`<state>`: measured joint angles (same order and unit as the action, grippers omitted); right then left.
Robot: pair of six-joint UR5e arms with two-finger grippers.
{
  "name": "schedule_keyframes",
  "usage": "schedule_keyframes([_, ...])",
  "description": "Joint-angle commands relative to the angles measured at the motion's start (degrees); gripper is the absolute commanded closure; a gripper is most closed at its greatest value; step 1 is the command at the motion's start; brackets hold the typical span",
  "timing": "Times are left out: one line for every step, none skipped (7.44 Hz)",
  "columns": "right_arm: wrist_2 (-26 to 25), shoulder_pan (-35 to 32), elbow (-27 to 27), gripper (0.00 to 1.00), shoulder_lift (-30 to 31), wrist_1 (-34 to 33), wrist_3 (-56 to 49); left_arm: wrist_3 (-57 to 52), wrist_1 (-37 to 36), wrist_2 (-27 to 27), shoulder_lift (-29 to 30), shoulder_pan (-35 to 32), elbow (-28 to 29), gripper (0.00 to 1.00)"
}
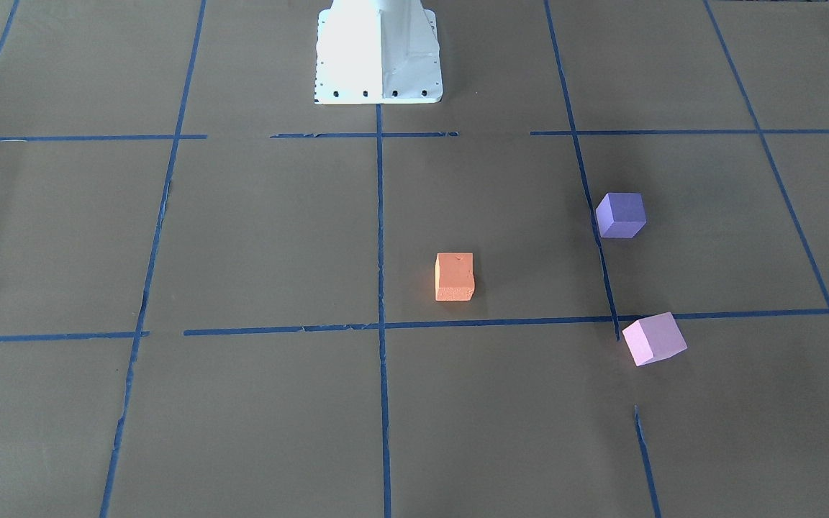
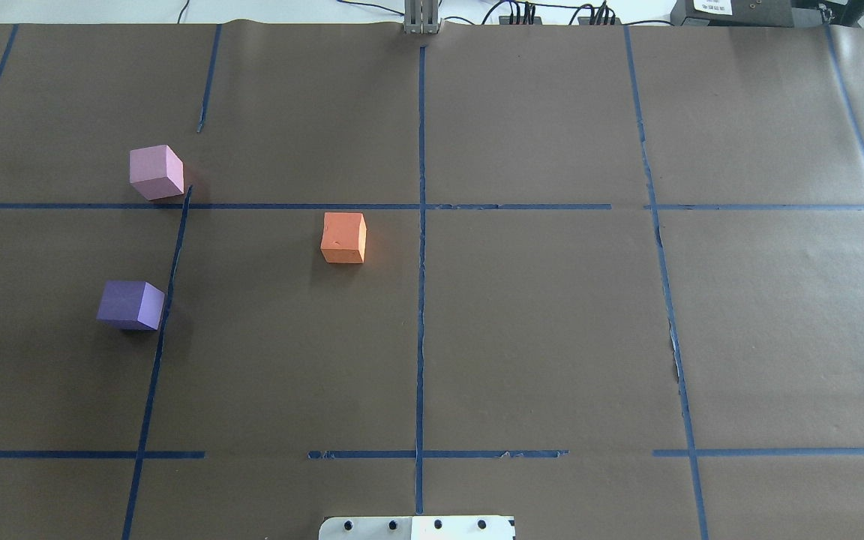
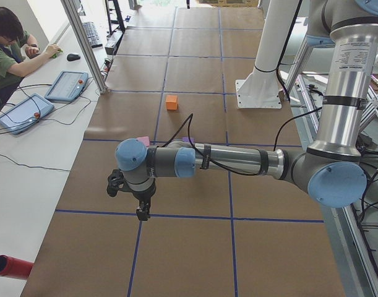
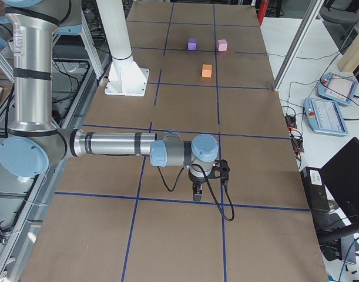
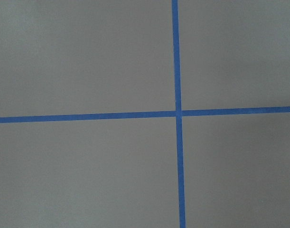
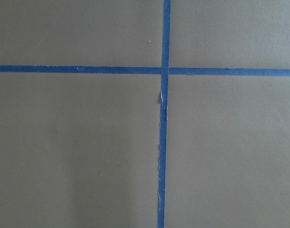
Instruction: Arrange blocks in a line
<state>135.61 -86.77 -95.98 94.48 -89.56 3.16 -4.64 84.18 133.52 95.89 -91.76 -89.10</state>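
Separately, on left half of table (image 2: pixel 552 337), lay orange block (image 2: pixel 343 238), purple block (image 2: pixel 130 305), pink block (image 2: pixel 156 172). Probably light, squashy foam; grip opposite flat faces. Left gripper (image 3: pixel 141 215), right gripper (image 4: pixel 197 195): opening could not be told.

Nothing could be read in any view. A white label (image 2: pixel 713 6) on a black box (image 2: pixel 762 13) at the table's far edge carried print too small to make out. Dark lettering ran along the silver tube of the left arm (image 3: pixel 352 68) and of the right arm (image 4: pixel 29 53), too fine to read. The teach pendant (image 4: pixel 327 111) screens were likewise illegible.
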Motion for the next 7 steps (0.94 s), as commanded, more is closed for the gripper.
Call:
schedule_keyframes([0.0,0.0,0.0,0.00,0.0,0.0,0.0,0.4,0.1,0.1,0.3,0.3,-0.3,0.00])
schedule_keyframes([0.0,-0.1,0.0,0.00,0.0,0.0,0.0,0.5,0.2,0.4,0.4,0.6,-1.5,0.00])
schedule_keyframes([0.0,-0.1,0.0,0.00,0.0,0.0,0.0,0.5,0.4,0.4,0.8,1.5,-3.1,0.00])
schedule_keyframes([0.0,-0.1,0.0,0.00,0.0,0.0,0.0,0.8,0.2,0.4,1.7,4.7,-5.6,0.00])
schedule_keyframes([0.0,-0.1,0.0,0.00,0.0,0.0,0.0,2.5,0.3,0.4,3.5,6.2,-7.9,0.00])
schedule_keyframes([0.0,0.0,0.0,0.00,0.0,0.0,0.0,6.4,0.2,0.3,5.8,9.3,-9.9,0.00])
schedule_keyframes([0.0,0.0,0.0,0.00,0.0,0.0,0.0,13.9,0.1,-0.2,9.1,14.4,-12.0,0.00])
